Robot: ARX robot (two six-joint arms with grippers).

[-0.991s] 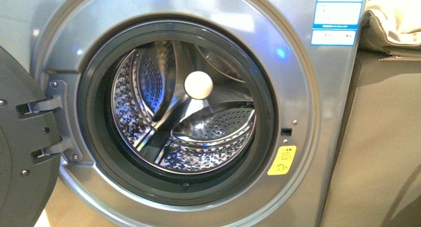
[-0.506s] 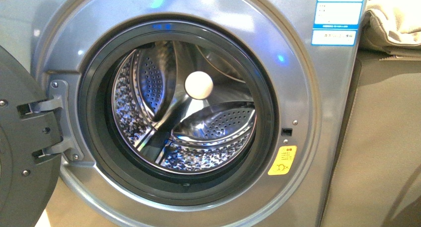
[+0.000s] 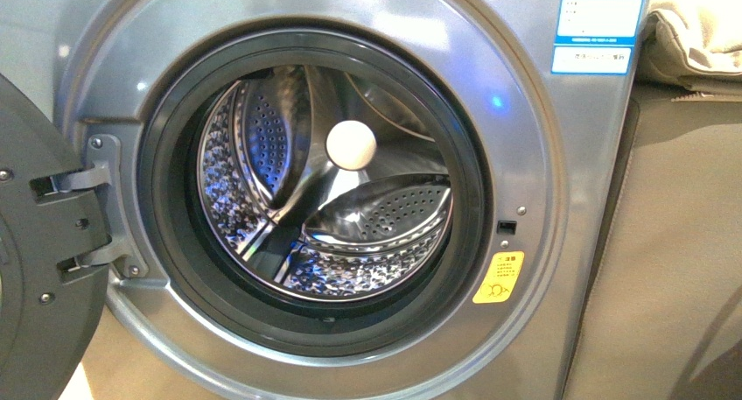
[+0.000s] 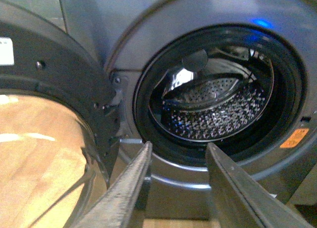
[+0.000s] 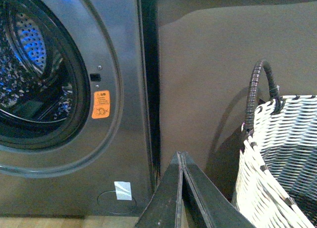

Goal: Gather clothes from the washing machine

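Note:
The grey-silver washing machine fills the front view, with its dark round door swung open to the left. Its perforated steel drum shows only bare metal and a white round hub. No clothes show in any view. Neither arm appears in the front view. In the left wrist view my left gripper is open and holds nothing, low in front of the porthole. In the right wrist view my right gripper is shut and holds nothing, off the machine's right front corner.
A white-and-black woven basket with a dark handle stands on the floor right of the machine. A beige sofa rises beside the machine, with its brown side behind the basket. The open door juts out at the left. An orange-yellow sticker marks the front panel.
The machine sits a touch higher in the front view than before, and the blue glints on it have shifted. Nothing else has moved.

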